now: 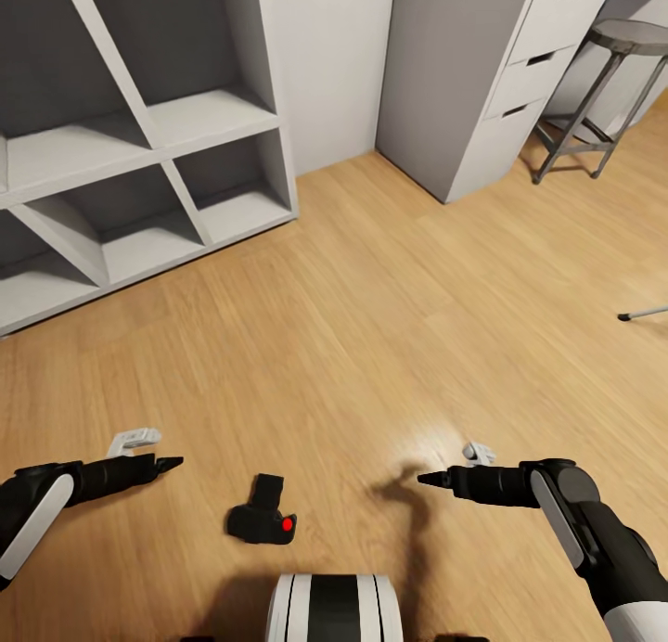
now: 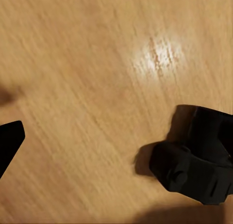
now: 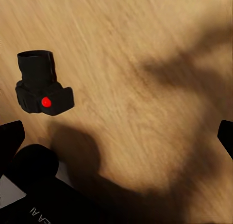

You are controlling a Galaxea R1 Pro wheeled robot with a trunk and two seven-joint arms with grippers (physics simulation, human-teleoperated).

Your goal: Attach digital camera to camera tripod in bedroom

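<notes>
The digital camera (image 1: 263, 515) lies on the wood floor just ahead of my base, matte black with its red button facing back toward me. It also appears in the left wrist view (image 2: 194, 158) and the right wrist view (image 3: 41, 86). My left gripper (image 1: 153, 448) hovers open to the camera's left, one black fingertip (image 2: 9, 142) showing. My right gripper (image 1: 452, 467) hovers open to the camera's right, its fingertips spread wide (image 3: 116, 136). Neither touches the camera. A slim silver tripod leg (image 1: 645, 313) with a black foot pokes in at the right edge; the rest of the tripod is out of view.
A white open shelf unit (image 1: 139, 160) stands at the back left. A grey-white drawer cabinet (image 1: 492, 76) stands at the back right, with a grey round-seated stool (image 1: 622, 76) beside it. Wood plank floor (image 1: 371, 327) stretches between them. My base (image 1: 334, 609) sits at the bottom.
</notes>
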